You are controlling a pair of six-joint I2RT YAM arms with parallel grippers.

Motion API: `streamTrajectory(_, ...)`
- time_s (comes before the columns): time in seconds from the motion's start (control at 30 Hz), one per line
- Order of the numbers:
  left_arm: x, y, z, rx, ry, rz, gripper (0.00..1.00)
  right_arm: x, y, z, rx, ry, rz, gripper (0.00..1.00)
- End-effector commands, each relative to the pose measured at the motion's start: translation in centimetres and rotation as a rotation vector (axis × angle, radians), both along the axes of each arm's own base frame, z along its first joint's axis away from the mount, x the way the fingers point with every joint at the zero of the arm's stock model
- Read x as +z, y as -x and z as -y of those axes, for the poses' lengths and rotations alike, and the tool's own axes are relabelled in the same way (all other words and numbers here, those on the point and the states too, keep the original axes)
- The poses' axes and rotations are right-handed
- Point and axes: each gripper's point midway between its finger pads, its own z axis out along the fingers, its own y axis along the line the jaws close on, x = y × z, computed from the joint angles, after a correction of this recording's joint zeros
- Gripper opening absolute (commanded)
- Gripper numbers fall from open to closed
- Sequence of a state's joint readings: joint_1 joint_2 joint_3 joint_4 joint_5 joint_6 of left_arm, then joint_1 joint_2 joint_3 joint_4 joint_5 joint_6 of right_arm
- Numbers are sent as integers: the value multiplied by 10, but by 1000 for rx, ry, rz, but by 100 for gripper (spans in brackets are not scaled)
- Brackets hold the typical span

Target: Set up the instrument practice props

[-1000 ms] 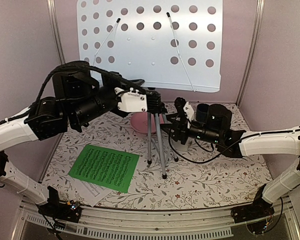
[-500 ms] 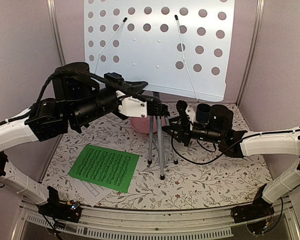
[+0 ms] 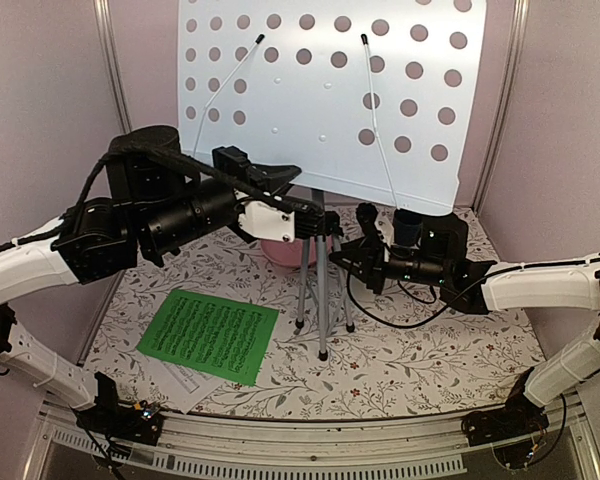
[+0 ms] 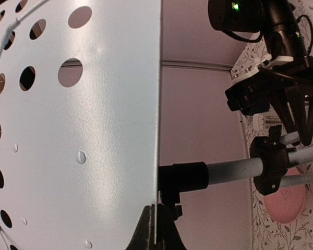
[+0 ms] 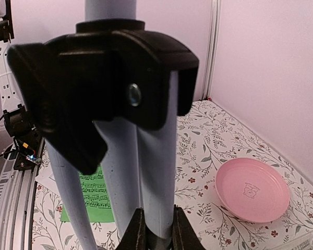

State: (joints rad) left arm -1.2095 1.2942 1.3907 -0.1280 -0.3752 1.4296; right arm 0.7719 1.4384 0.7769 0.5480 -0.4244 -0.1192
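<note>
Music stand (image 3: pixel 325 95), top cropped, is standing above the left fingers (image 4: pixel 147 229) pinching its panel edge; right arm (image 3: pixel 540 285) is reaching level, right fingers (image 5: pixel 138 232) clamping a leg tube.

A pink plate (image 3: pixel 283 253) lies flat on the desk (image 3: pixel 430 350), just left of the right claw (image 3: pixel 336 258) and partly hidden from above. A small emblem marks its centre. The desk wears a floral cloth, and plain pink walls (image 3: pixel 560 120) rise beyond the claw.
</note>
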Motion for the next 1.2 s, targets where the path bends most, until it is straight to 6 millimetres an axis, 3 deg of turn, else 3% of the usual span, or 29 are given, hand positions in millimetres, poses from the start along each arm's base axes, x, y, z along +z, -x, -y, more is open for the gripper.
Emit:
streamTrajectory(0.0,91,15,-23,-42,341,104,0,1,1,4,-6,-8,-30,0)
streamTrajectory(0.1,87,17,-24,-46,348,99,0,0,3,8,-18,-12,-27,0)
streamTrajectory(0.37,86,28,-34,-96,430,25,45,-4,8,16,-34,-31,-30,0)
streamTrajectory(0.5,72,44,-45,-140,499,-83,54,0,8,17,-39,-41,-28,0)
streamTrajectory(0.63,49,52,-73,-148,642,-257,56,2,8,18,-40,-44,-24,0)
streamTrajectory(0.8,-14,38,-105,-23,805,-501,54,2,8,18,-40,-44,-25,0)
streamTrajectory(0.83,-39,35,-104,-11,800,-558,54,2,8,18,-41,-44,-24,0)
streamTrajectory(0.97,-102,16,-90,5,825,-774,55,3,7,16,-38,-45,-25,0)
streamTrajectory(1.17,-158,-18,-61,-7,837,-936,53,0,7,17,-38,-37,-38,0)
